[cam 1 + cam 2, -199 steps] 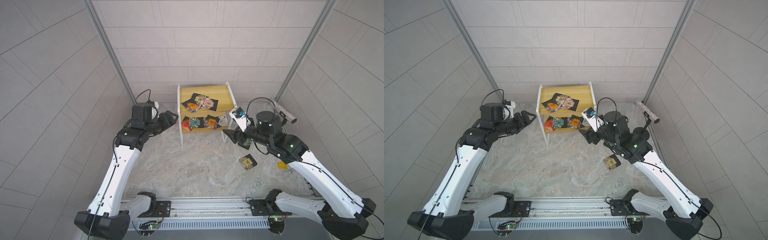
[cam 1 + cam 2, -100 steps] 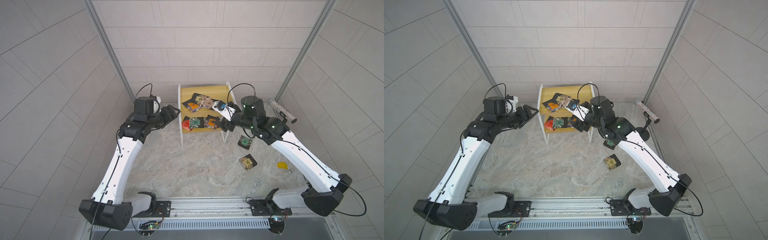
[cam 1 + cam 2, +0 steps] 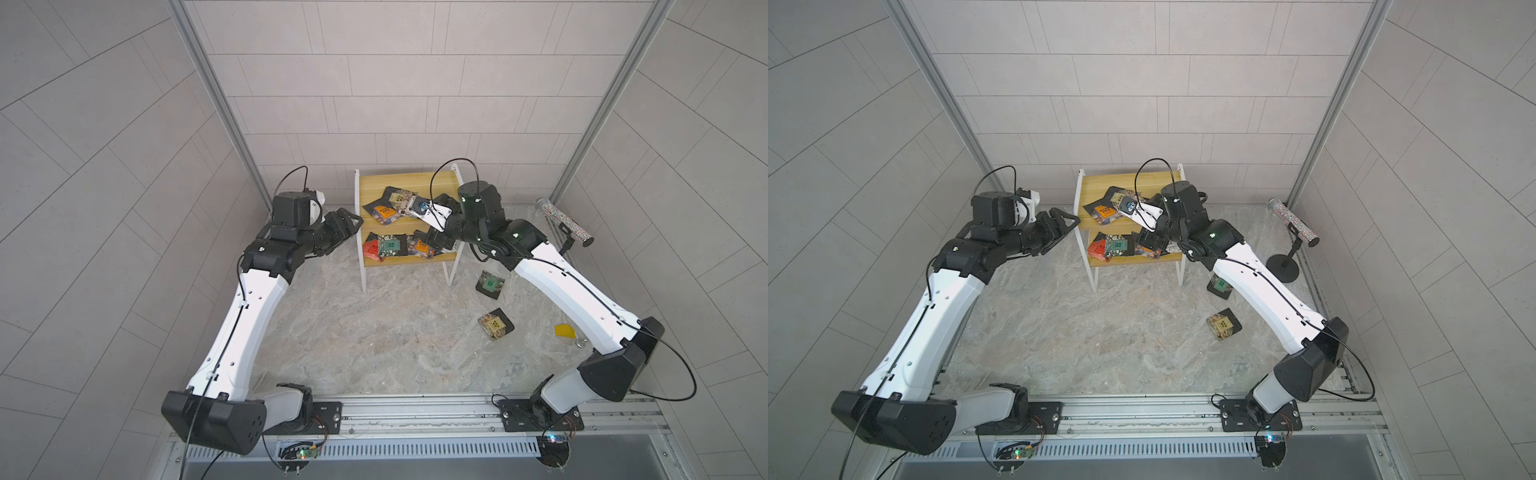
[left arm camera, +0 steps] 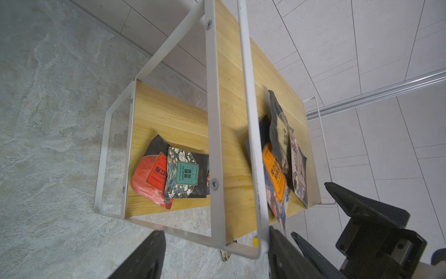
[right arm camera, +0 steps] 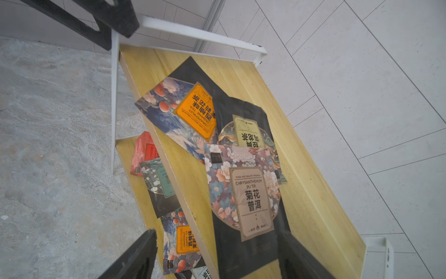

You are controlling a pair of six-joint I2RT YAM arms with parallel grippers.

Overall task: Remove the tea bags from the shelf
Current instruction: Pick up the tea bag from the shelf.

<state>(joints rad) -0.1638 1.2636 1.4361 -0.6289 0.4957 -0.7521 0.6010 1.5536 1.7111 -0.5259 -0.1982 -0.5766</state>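
Observation:
The shelf (image 3: 374,187) (image 3: 1096,185) stands at the back wall. Three overlapping tea bags (image 3: 384,211) (image 5: 195,111) lie on its upper board and several (image 3: 388,245) (image 4: 187,172) on the lower. Two more tea bags (image 3: 489,284) (image 3: 495,324) lie on the floor to its right. My left gripper (image 3: 353,220) (image 4: 214,232) is open at the shelf's left end, jaws astride the white frame's corner. My right gripper (image 3: 434,224) (image 5: 217,234) hangs open over the upper board's front edge, with the beige-labelled sachet (image 5: 251,203) between its jaws, not gripped.
A black round-based stand with a glittery tube (image 3: 565,224) (image 3: 1293,222) stands at the far right. A small yellow block (image 3: 564,331) lies on the floor beside my right arm. Tiled walls close in the back and both sides.
My right gripper has swung from the floor right of the shelf up over the upper board, leaving a green-labelled sachet on the floor. My left gripper has stayed at the shelf's left end.

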